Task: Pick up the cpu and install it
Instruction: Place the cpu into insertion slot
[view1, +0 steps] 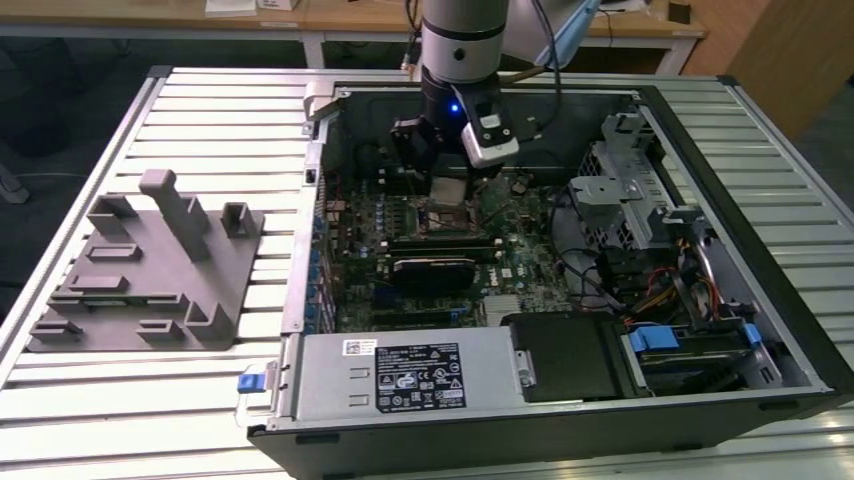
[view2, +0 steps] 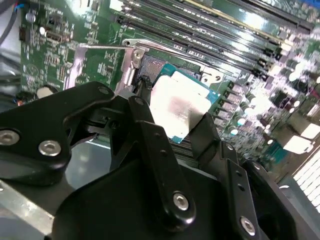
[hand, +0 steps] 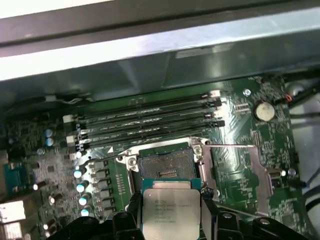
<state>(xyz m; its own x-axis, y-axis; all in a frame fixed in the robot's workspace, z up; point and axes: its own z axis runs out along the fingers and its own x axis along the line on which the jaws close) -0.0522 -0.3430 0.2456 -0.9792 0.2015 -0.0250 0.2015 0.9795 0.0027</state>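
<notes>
Slatted metal table (view1: 747, 130) carries an open computer case (view1: 534, 440), with a grey fixture (view1: 147, 270) beside it on the exterior view's left. Arm reaches down into the case over the motherboard (view1: 521, 235). Gripper (view1: 450, 185) is clenched on the cpu (view1: 450, 192). In both wrist views, black fingers (view2: 150, 145) press two opposite edges of the cpu (view2: 180, 107) (hand: 171, 212), silvery top facing the cameras. Chip hangs just above the socket (hand: 165, 167), not seated in it. Socket frame is flipped open and the contact field is exposed. Memory slots (hand: 150, 120) run along the far side of the socket.
</notes>
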